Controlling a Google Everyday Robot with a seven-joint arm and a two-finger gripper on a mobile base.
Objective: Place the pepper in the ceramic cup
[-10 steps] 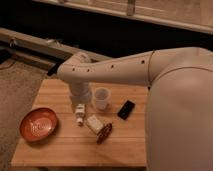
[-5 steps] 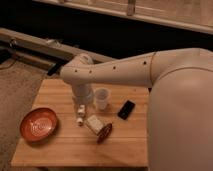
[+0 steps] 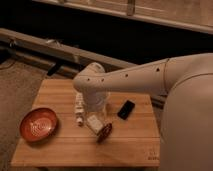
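the arm's elbow has swung toward frame centre and now overlaps the ceramic cup (image 3: 101,104), which shows only partly beneath it. the gripper (image 3: 95,121) hangs low at centre, jaws apart as far as i can tell. the pepper (image 3: 104,132) lies ungrasped on the table (image 3: 60,150), just to the gripper's lower right. the white bottle (image 3: 78,106) crowds the left; there's open room toward the bottom edge.

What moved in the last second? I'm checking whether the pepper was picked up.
The arm swung toward the picture's right and nearer the camera. Its gripper now hangs over the middle of the table, hiding the cup. Nothing was taken up. The pepper, bowl and phone stayed put.
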